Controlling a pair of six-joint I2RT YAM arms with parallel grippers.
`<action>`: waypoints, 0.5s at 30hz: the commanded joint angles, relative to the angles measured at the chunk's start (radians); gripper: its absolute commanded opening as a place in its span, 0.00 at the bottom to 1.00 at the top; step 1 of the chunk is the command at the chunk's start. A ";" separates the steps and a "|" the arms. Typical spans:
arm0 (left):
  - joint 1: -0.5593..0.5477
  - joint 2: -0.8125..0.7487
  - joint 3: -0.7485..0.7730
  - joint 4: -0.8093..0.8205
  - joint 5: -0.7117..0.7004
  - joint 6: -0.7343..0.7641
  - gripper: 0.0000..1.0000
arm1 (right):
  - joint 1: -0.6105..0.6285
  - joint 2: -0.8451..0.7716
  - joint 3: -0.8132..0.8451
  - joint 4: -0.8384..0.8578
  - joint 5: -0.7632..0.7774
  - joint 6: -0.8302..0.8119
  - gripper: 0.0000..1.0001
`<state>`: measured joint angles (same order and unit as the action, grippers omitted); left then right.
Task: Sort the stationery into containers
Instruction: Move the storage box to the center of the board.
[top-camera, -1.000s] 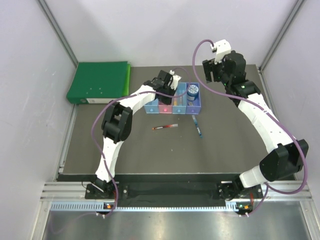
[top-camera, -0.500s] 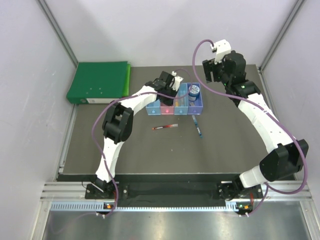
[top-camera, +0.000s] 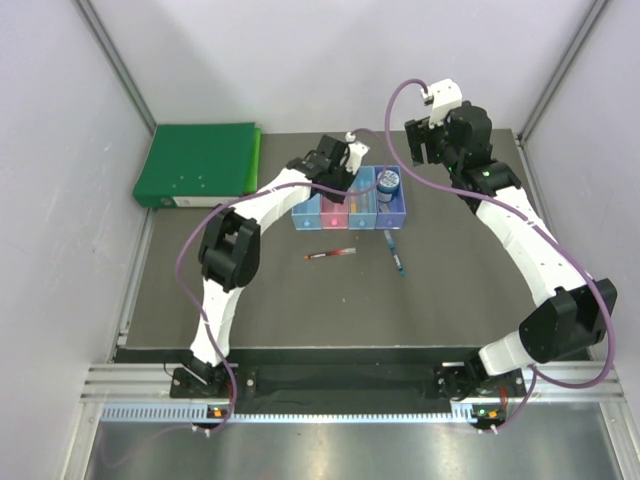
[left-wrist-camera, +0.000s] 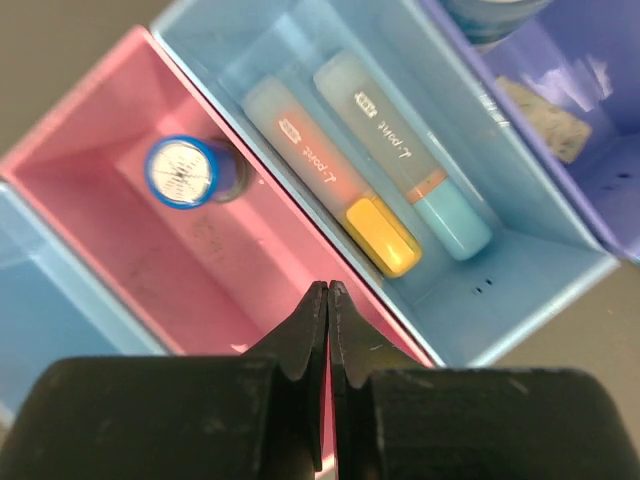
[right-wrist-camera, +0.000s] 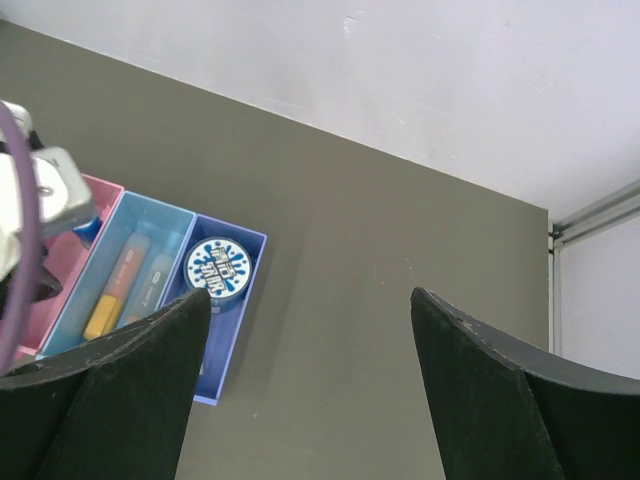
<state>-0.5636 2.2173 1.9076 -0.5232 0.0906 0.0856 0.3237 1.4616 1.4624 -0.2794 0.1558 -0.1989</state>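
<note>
Over the row of bins, the left hand (left-wrist-camera: 327, 290) hangs just above the near wall of the pink bin (left-wrist-camera: 120, 235), its two fingers pressed flat together with nothing between them. That fits a drop-off: the little blue-and-white bottle (left-wrist-camera: 181, 172) stands upright on the pink floor, well below the fingertips. Next door, the light-blue bin (left-wrist-camera: 520, 270) holds two markers side by side, one orange-tipped (left-wrist-camera: 330, 175) and one teal-tipped (left-wrist-camera: 400, 150), lying lengthwise because that is how they fit. The purple bin (left-wrist-camera: 610, 170) holds the round blue jar with a patterned lid and a pale block (left-wrist-camera: 545, 112).

The right hand (right-wrist-camera: 310, 293) waits high over the back of the bench (top-camera: 450, 290), fingers spread wide and empty, probably parked clear of its partner.

Two items are not yet sorted: a red pen (top-camera: 330, 255) and a blue pen (top-camera: 395, 252) lie on the bench just in front of the bins.

Against a second ago, the left hand has lifted and drawn back a touch from the bins; the right arm and both pens sit where they were.
</note>
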 joint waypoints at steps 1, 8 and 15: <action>-0.004 -0.139 0.047 0.028 0.058 0.094 0.04 | -0.012 -0.037 0.013 0.019 -0.007 0.001 0.81; -0.004 -0.286 -0.077 -0.135 0.242 0.549 0.38 | -0.012 -0.044 0.010 0.016 -0.009 0.000 0.81; -0.004 -0.329 -0.114 -0.354 0.333 0.890 0.78 | -0.011 -0.050 0.010 0.011 -0.007 -0.002 0.81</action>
<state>-0.5636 1.9182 1.8114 -0.7200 0.3347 0.7006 0.3237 1.4597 1.4605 -0.2806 0.1558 -0.1993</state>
